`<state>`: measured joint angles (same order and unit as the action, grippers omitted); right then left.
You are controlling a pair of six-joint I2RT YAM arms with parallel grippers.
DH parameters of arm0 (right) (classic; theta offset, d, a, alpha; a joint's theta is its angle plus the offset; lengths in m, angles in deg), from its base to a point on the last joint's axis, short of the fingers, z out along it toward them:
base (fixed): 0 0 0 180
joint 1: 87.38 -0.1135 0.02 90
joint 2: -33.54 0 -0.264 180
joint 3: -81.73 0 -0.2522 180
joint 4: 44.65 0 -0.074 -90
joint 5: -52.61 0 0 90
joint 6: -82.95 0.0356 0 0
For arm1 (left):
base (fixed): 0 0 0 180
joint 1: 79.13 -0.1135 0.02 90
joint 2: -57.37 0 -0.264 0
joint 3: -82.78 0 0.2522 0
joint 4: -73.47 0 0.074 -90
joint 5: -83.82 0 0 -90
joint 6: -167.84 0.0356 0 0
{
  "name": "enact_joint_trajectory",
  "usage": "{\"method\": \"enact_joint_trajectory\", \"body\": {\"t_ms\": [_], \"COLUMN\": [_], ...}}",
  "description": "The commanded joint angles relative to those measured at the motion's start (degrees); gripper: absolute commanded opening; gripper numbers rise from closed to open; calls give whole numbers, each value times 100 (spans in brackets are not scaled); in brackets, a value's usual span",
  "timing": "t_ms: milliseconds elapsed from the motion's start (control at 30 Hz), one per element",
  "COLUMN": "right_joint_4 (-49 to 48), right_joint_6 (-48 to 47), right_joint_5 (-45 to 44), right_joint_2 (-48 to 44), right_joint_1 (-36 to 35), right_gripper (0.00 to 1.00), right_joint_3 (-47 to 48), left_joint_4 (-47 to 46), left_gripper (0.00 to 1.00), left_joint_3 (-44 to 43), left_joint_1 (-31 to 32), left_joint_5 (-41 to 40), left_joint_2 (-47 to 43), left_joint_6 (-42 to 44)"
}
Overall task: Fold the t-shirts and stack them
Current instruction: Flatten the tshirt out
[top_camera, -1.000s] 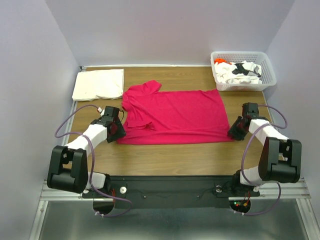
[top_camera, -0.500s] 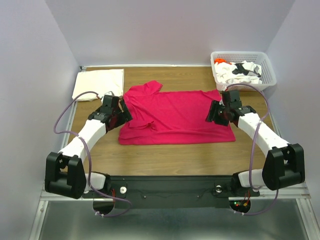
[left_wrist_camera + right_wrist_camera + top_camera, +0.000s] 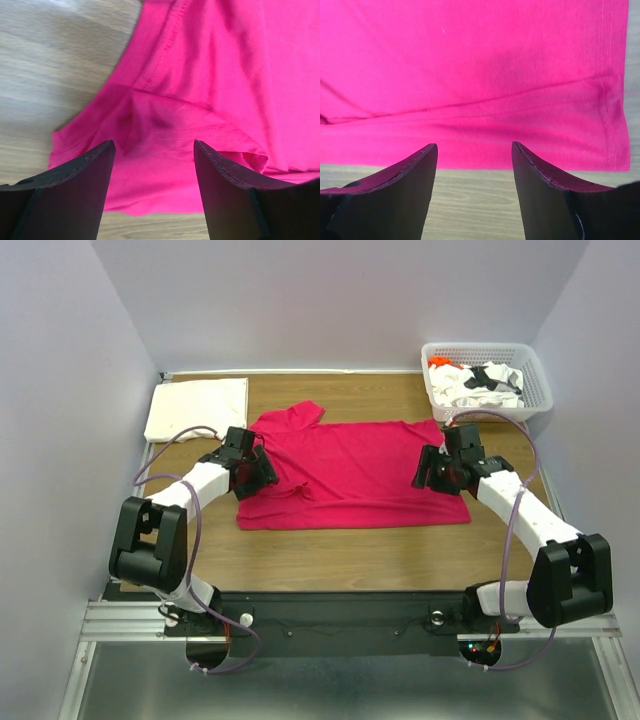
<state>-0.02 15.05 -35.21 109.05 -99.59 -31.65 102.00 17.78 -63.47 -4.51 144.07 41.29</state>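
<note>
Top external: basket beyond magenta shirt

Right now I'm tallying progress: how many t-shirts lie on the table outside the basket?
2: a magenta t-shirt spread mid-table, a folded cream t-shirt far-left. The basket may hide more.

- Looks down on a magenta-red t-shirt lying flat across most of the frame.
- Shows a stitched hem running down the right side and a shallow crease crossing the cloth.
- Shows wooden table below the shirt's lower edge and in a strip at far right.
- Has the right gripper spread wide, dark fingers tipped over the shirt's lower edge, nothing between them.
</note>
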Motion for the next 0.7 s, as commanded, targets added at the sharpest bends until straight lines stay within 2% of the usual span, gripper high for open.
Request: {"method": "enact_joint_trajectory", "body": {"t_ms": [0,233,667], "right_joint_4": [-134,-134,-134], "right_joint_6": [-110,-145,-251], "right_joint_5": [-112,-182,-393], "right_joint_2": [-282,-370,-396], "right_joint_1": [-19,-27,-27], "right_gripper": [67,67,67], "right_joint_3": [-65,-109,-127], "left_joint_4": [-184,-255,-290], "left_gripper": [74,73,59], "left_joint_3": [-290,-378,-1273], "left_joint_1": [69,86,78], "left_joint_5": [202,281,141], "left_joint_2": [75,304,945], "left_joint_6": [-106,-141,-150]}}
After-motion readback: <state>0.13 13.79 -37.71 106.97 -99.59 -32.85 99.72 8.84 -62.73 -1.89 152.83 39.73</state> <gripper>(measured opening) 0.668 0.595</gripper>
